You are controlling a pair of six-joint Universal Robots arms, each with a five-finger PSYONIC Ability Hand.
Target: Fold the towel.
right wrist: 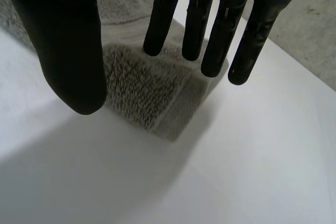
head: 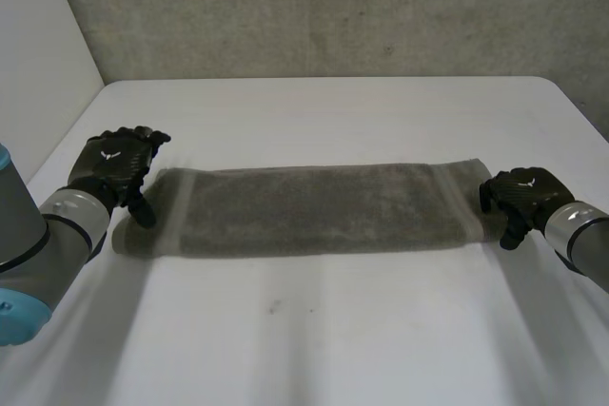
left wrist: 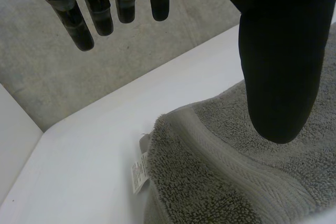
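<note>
While the towel (head: 314, 209) lies flat as a long narrow strip across the middle of the white table (head: 333, 111), it looks already doubled lengthwise. That is a judgement from its thick corner edges. Folding end to end remains. A care label (left wrist: 138, 174) sticks out at its left corner. Left hand (head: 116, 164) sits at the left end, right hand (head: 521, 192) at the right end. The left has fingers straight and spread, gripping nothing; the right is partly closed. No containers seen.

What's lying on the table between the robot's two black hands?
A long grey terry towel lies flat on the white table, one end by the left hand, the other by the right hand. The head view shows it.
</note>
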